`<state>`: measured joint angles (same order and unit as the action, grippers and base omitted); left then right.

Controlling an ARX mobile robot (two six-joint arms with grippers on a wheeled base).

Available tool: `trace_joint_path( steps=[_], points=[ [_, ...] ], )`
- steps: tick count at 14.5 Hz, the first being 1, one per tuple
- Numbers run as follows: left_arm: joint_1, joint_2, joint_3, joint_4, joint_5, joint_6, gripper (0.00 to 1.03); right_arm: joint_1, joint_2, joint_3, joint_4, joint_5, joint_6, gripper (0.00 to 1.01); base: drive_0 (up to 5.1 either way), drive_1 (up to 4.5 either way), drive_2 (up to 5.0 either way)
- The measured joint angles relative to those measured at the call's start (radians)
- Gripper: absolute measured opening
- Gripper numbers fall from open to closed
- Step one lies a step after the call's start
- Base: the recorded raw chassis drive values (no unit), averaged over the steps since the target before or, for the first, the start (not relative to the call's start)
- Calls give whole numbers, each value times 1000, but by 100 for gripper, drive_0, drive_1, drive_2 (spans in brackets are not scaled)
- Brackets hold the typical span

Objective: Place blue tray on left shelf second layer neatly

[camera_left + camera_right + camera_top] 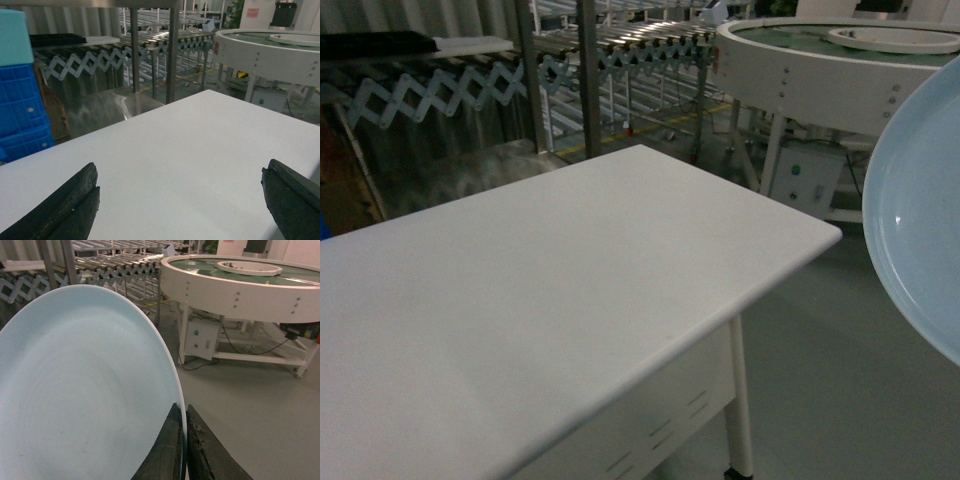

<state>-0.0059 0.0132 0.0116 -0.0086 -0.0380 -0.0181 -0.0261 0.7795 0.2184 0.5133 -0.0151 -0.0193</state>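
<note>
A white surface (550, 290) stood before roller racks (620, 45) and a round conveyor (820, 70). The pale, glossy tray (85, 390) hung off its right edge, clamped by the right gripper (183, 440); the left gripper (180, 200) gaped wide.

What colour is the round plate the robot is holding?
Pale sky blue, glossy, with faint rings: the blue tray, best seen in the right wrist view.

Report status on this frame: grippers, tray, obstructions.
Right gripper shut on the blue tray rim, tray held in air right of the white table. Left gripper open, empty, over the table. No shelf layer identifiable; nothing blocking visible.
</note>
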Motion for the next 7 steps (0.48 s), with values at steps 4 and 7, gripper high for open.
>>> trace_joint_path(
  steps=[4,7],
  points=[
    [0,0,0,-1,-1,0,98,0,0,0,3,0,0,2,293,-311,-453],
    [0,0,0,1,3,0,98,0,3,0,1,4,0,2,301,-264,-461]
  ],
)
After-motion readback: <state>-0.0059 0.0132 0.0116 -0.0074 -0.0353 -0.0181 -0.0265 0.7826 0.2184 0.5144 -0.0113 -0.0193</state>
